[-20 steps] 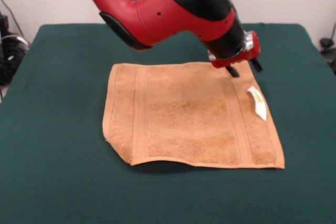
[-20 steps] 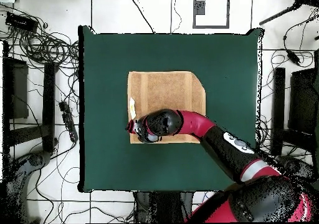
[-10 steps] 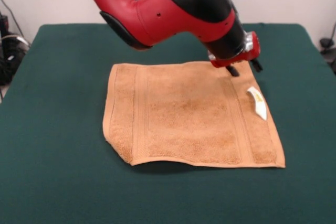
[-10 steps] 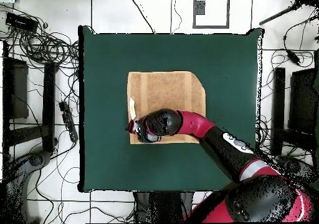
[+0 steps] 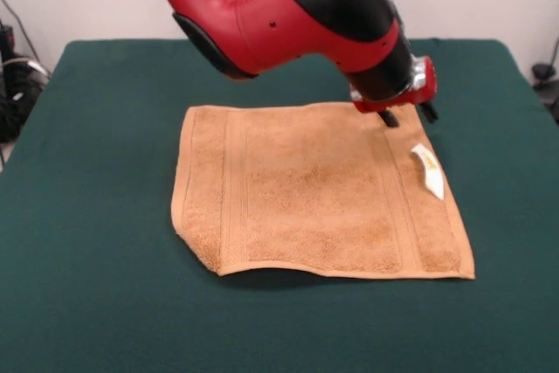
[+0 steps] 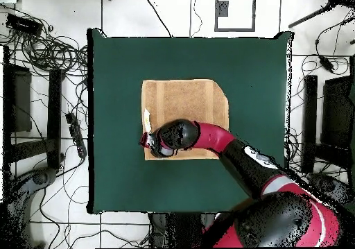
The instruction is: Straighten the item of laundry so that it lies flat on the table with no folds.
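The item of laundry [image 5: 314,194] is an orange-tan towel lying spread on the green table [image 5: 96,172], with its white tag [image 5: 428,170] showing near the right edge. Its near-left corner looks tucked under, so that edge runs slanted. In the overhead view the towel [image 6: 184,100] shows the same clipped corner at its top right. My gripper [image 5: 408,115] hovers at the towel's far-right corner, open, with one dark finger over the cloth and the other just past the edge. Nothing is between the fingers. From above, the wrist covers most of the gripper [image 6: 148,141].
The red and black arm [image 5: 288,15] reaches across above the towel's far edge. Cables and stands [image 6: 48,114] lie on the floor around the table.
The arm's upper links have shifted slightly up and to the right in the front view. The gripper stays at the same corner and the towel has not moved.
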Controlling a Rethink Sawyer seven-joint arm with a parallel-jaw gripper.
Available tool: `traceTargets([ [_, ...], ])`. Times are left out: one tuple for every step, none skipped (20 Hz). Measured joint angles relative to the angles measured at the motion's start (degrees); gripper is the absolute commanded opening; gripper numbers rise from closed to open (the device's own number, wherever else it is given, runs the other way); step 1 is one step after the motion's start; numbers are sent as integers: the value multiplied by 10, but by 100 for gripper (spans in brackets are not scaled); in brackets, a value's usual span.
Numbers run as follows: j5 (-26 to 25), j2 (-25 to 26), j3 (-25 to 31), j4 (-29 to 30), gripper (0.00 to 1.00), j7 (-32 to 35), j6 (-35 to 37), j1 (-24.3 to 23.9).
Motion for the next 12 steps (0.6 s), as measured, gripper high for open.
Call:
traceTargets([
  [2,-1,-2,-1,100,0,0,3],
  [6,-2,-5,-2,100,0,0,5],
  [9,-3,-8,-2,100,0,0,8],
  [13,-4,-11,-3,100,0,0,11],
  [17,-4,-14,-3,100,0,0,13],
  [21,-5,-16,-4,100,0,0,15],
  [24,-5,-18,-4,100,0,0,16],
  [26,-6,-20,-4,100,0,0,17],
  [27,-6,-20,-5,100,0,0,18],
  [29,-6,-21,-5,100,0,0,18],
  [31,-6,-22,-5,100,0,0,18],
  [33,-5,-23,-5,100,0,0,19],
])
